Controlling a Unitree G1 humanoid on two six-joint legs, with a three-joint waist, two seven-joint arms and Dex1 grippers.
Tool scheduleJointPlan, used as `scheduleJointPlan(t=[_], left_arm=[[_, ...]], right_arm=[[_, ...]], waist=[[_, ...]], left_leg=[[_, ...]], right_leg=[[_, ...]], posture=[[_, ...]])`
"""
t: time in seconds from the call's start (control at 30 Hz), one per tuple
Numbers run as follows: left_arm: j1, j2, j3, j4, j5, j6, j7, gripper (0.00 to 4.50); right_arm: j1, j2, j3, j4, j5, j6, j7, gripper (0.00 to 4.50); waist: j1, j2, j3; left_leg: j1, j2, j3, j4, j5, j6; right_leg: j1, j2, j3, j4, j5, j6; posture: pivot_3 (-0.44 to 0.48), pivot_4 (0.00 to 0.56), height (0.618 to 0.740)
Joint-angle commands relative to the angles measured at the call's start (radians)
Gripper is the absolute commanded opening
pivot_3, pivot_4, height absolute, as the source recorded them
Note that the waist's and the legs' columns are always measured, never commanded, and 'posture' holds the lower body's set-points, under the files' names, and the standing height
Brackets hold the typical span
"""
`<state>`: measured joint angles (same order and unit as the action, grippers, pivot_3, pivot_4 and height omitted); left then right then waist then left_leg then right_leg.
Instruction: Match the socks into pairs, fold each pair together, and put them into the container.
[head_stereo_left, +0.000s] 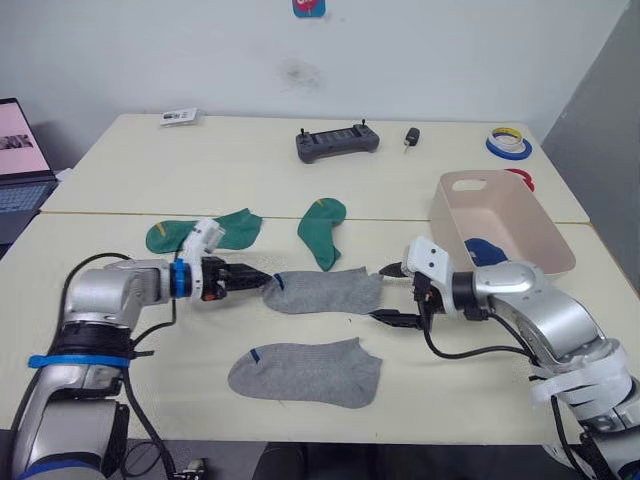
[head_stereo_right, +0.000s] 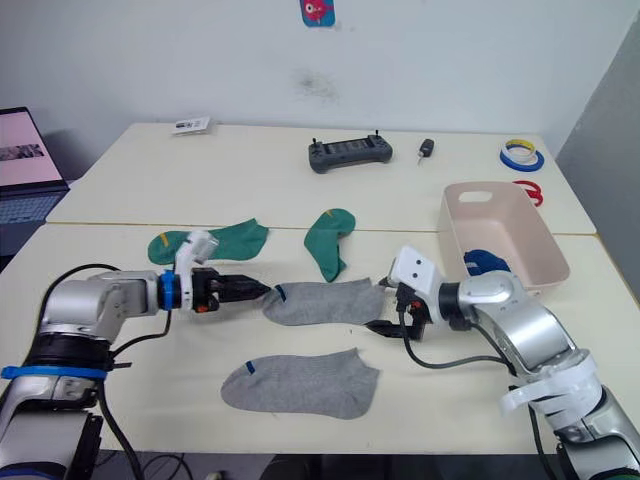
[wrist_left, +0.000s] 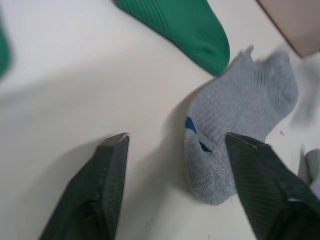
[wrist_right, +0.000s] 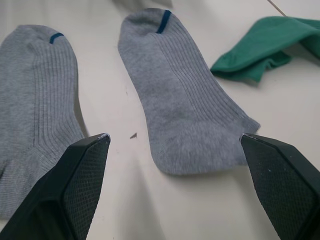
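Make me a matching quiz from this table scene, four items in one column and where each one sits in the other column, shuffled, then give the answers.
Items:
1. blue sock
2. far grey sock
3. near grey sock
4. tape rolls

Places:
A. far right corner of the table
B. between the left gripper and the right gripper
C. inside the container
D. alone near the table's front edge

Pairs: 1-C, 2-B, 3-D, 4-A
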<state>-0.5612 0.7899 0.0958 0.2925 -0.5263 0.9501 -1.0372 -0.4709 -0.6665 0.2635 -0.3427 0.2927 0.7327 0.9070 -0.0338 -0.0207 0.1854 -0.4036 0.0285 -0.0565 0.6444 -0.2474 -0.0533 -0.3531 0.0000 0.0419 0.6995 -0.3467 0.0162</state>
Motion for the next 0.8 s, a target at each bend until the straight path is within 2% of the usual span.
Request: scheduleJointPlan(t=[0.03,0.2,0.43,0.53,0.8], left_arm=[[0.057,-0.032,0.130,-0.119,-0.091,0.110,0.094,4.45],[0.200,-0.125,0.203,-0.304,-0.169,0.203,0.207,4.45],[0.286,-0.263,0.155,-0.369,-0.078,0.024,0.354,4.45],[0.295,-0.290,0.141,-0.368,-0.084,0.003,0.364,3.85],[0.286,-0.301,0.108,-0.341,-0.081,-0.035,0.367,1.28]], right_arm=[[0.005,0.006,-0.036,-0.044,0.009,-0.001,-0.027,4.50],[0.020,0.020,-0.046,-0.060,0.018,-0.006,-0.052,4.50],[0.029,0.071,-0.067,-0.067,0.018,-0.002,-0.116,4.50],[0.041,0.118,-0.089,-0.066,0.027,0.042,-0.179,4.50],[0.044,0.228,-0.111,-0.023,0.013,0.120,-0.320,4.50]], waist=[[0.001,0.000,0.000],[0.002,0.000,0.000],[0.007,0.000,0.000],[0.006,0.000,0.000],[0.005,0.000,0.000]], left_leg=[[0.000,0.000,0.000,0.000,0.000,0.000],[0.000,0.000,-0.001,0.000,0.000,0.000],[0.001,-0.001,-0.002,0.000,0.000,0.000],[0.002,-0.001,-0.002,0.000,0.000,0.000],[0.002,-0.001,-0.002,0.000,0.000,-0.001]], right_leg=[[0.000,0.000,0.000,0.000,0.000,0.000],[0.001,-0.001,0.001,0.000,0.000,0.000],[0.004,-0.002,0.001,-0.001,0.000,0.000],[0.004,-0.002,0.002,-0.001,0.000,0.000],[0.003,-0.002,0.002,-0.001,0.000,0.000]], posture=[[0.000,0.150,0.740],[0.000,0.150,0.740],[0.000,0.150,0.740],[0.000,0.150,0.740],[0.000,0.150,0.740]])
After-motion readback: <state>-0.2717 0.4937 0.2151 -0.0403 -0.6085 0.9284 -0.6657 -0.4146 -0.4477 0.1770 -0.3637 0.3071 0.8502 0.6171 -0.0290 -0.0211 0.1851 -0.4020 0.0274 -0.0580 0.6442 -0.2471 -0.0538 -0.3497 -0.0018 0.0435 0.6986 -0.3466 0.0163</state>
